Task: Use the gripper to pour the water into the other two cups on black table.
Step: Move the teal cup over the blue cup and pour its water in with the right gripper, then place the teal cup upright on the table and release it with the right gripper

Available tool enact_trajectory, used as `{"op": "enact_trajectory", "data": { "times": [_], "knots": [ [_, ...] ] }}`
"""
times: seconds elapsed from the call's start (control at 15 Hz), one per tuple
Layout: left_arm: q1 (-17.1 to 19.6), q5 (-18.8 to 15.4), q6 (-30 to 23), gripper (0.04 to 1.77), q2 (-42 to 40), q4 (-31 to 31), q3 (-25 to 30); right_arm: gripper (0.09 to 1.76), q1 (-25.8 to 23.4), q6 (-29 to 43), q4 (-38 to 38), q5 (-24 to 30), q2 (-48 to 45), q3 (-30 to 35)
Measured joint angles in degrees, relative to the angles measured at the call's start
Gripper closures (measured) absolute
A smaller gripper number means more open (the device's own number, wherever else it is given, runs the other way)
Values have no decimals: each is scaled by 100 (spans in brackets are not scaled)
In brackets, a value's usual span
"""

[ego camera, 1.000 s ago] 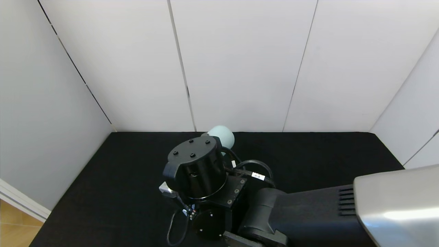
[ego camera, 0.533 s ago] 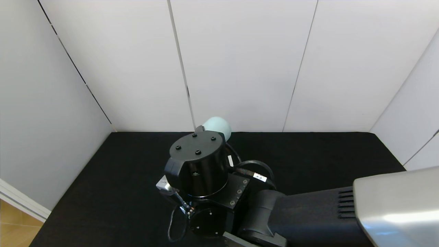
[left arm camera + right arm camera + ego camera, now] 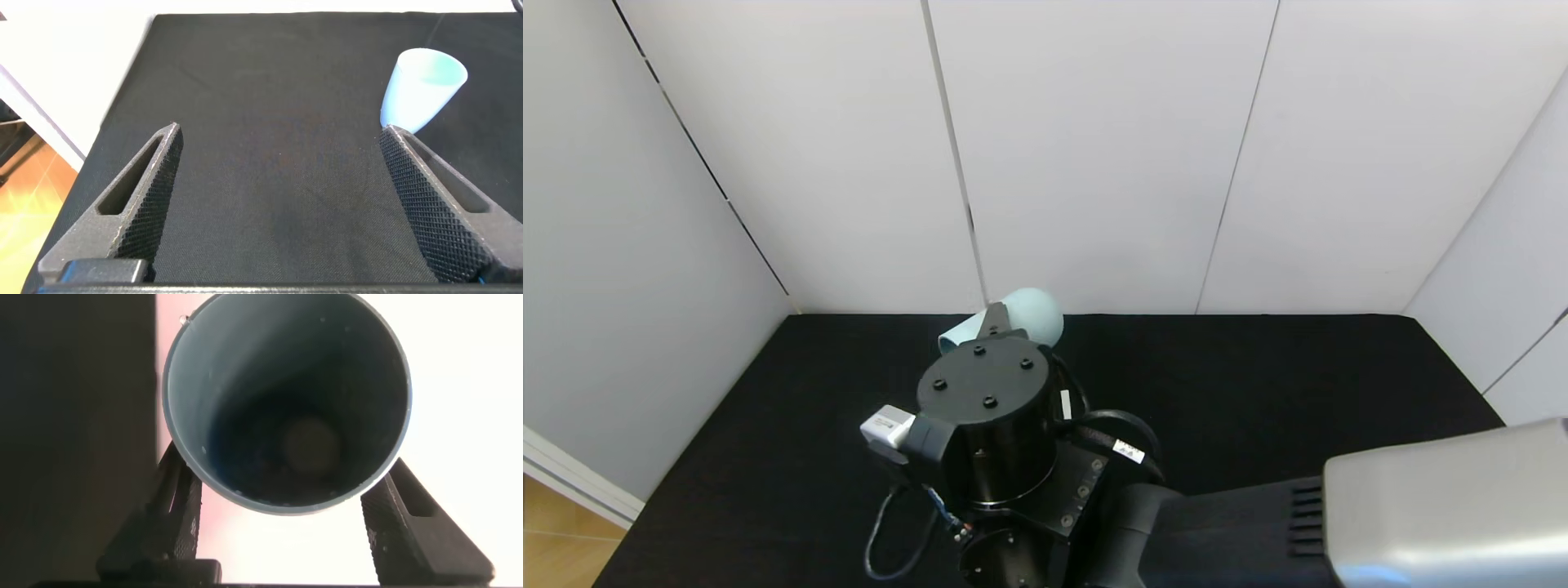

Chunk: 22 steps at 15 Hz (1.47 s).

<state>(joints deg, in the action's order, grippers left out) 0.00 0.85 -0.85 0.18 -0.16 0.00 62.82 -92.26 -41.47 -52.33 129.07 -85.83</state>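
My right gripper (image 3: 998, 325) is shut on the teal-green cup (image 3: 1031, 314) and holds it tipped on its side above the back middle of the black table (image 3: 1258, 367). In the right wrist view the gripper (image 3: 286, 467) has a finger on each side of the cup (image 3: 245, 367). That view looks into its dark inside, where only small droplets show and no water. My left gripper (image 3: 282, 132) is open and empty over the table. The light blue tumbler (image 3: 421, 82) stands beyond it. In the head view my right arm hides the tumbler. The cream-white cup is out of view.
White wall panels (image 3: 1094, 163) close the table in at the back and on both sides. The table's left edge (image 3: 122, 106) shows in the left wrist view, with wooden floor beyond it. My right arm's silver upper link (image 3: 1445, 506) fills the lower right.
My right wrist has rolled, swinging its white-grey box out to the left. The teal-green cup has turned partway back toward upright, its mouth now showing toward the left.
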Motion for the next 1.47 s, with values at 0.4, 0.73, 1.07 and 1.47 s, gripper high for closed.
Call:
{"op": "enact_trajectory", "data": {
  "times": [0.4, 0.73, 1.07, 1.47],
  "knots": [
    [0, 0, 0, 9, 0, 0, 0, 69, 35, 2115, 55, -15, -99, 265],
    [0, 0, 0, 9, 0, 0, 0, 69, -100, 4756, 958, 29, -597, 995],
    [0, 0, 1, 9, 0, 0, 0, 69, -491, 7917, 1651, 986, -1176, 1925],
    [0, 0, 1, 9, 0, 0, 0, 69, -773, 9688, 410, 2053, -2007, 3862]
  ]
}}
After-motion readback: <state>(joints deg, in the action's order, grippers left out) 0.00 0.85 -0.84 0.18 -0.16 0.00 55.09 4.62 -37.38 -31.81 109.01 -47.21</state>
